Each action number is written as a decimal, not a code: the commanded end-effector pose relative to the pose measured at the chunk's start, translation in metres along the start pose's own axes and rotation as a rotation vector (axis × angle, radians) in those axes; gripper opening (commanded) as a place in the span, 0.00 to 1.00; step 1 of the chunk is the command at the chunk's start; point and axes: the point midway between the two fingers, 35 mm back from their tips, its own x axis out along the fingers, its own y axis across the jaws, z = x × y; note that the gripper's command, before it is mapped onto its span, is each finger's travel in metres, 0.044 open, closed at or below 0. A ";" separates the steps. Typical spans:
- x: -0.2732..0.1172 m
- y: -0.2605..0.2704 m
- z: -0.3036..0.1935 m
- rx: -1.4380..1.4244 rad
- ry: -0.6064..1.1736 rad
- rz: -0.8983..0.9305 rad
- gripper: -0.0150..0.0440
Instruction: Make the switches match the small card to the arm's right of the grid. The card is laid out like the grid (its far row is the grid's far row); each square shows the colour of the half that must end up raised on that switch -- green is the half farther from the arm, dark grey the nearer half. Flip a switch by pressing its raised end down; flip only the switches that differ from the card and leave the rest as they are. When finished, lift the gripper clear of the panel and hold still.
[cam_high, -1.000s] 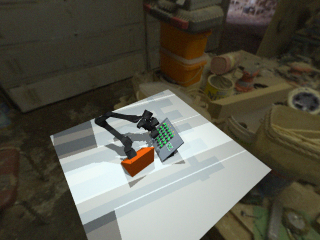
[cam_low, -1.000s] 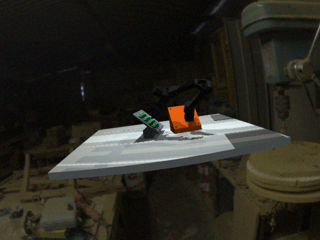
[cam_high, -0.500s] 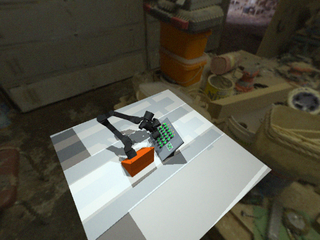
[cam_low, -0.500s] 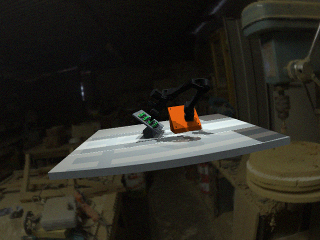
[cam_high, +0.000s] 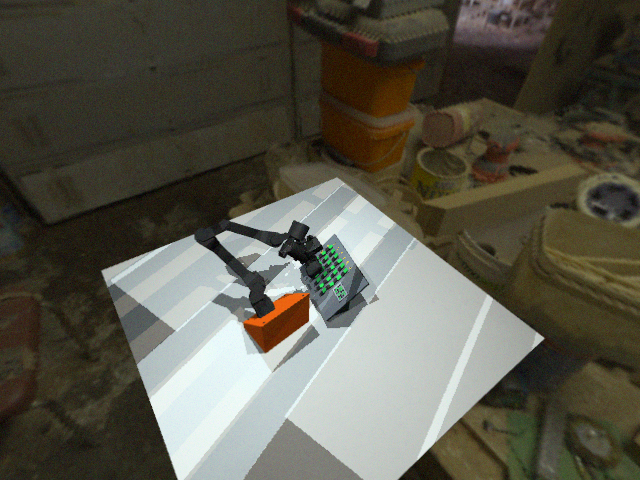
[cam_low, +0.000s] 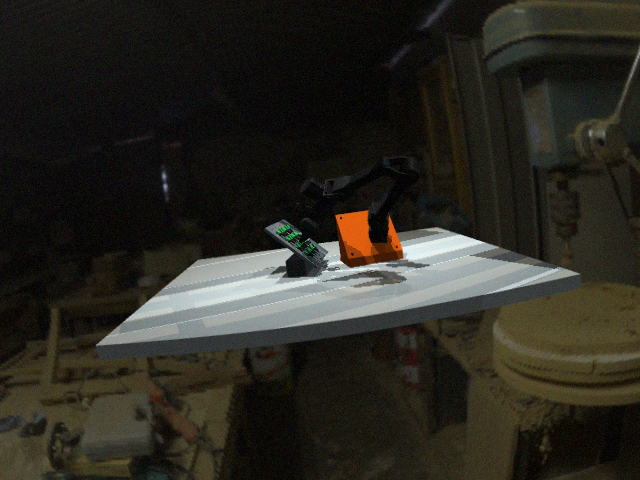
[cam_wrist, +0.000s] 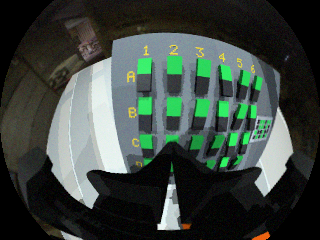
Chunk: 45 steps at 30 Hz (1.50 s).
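Closed tight and holding nothing, my end effector (cam_wrist: 171, 160) hangs over the near rows of the switch panel (cam_high: 356, 281), around column 2 in the wrist view.

My biggest risk, I think, is to press a switch that already agrees with the card. The switches (cam_wrist: 174, 75) stand close together, and my closed tip is about as broad as one of them, so a small side error could touch a neighbour. The near rows under my tip are hidden from the wrist camera, so I cannot see exactly which switch is below me. The second risk is reading the card (cam_wrist: 264, 128) wrongly: it sits at the right edge of the panel, small and distorted, and I cannot tell its squares apart well. The third is that the panel is tilted on its stand, so a push that is not square to the face could slide off a raised end.

For room, the tabletop (cam_high: 413, 372) is large, and the panel stands well away from its edges. The orange base (cam_high: 279, 320) of my arm is just beside the near corner of the panel, so low moves toward me are tight. Above the panel I see free space to lift. To the far side and the right of the panel there is also free room.
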 end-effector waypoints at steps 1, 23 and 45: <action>0.000 0.000 0.001 0.005 -0.004 -0.002 0.25; 0.003 0.000 0.001 0.005 -0.004 -0.002 0.25; 0.003 0.000 0.001 0.000 -0.001 -0.001 0.25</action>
